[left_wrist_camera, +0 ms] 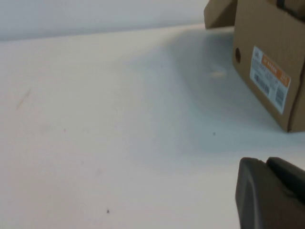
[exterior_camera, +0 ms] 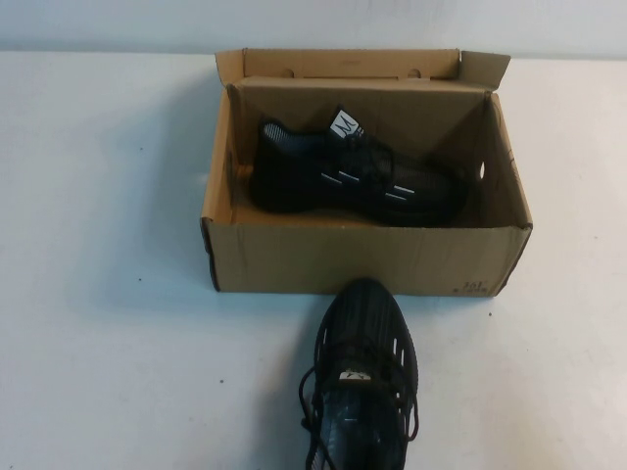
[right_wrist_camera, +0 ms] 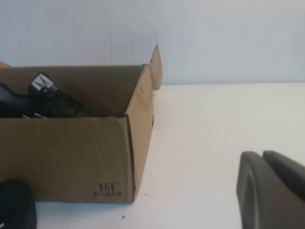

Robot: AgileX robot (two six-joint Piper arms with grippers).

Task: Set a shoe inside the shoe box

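Shoe (exterior_camera: 364,468): black mesh sneaker lying on the white table (exterior_camera: 108,294) on the robot's side of the box, toe touching or just short of the near wall
Shoe box (exterior_camera: 362,257): brown cardboard, open, flaps up, at the table's far middle
Second shoe (exterior_camera: 353,176): identical sneaker lying on its side inside the box, white tongue label showing
Left gripper (left_wrist_camera: 274,191): closed, holding nothing, low over bare table to the left of the box's labelled end
Right gripper (right_wrist_camera: 274,188): closed, holding nothing, low to the right of the box's near corner
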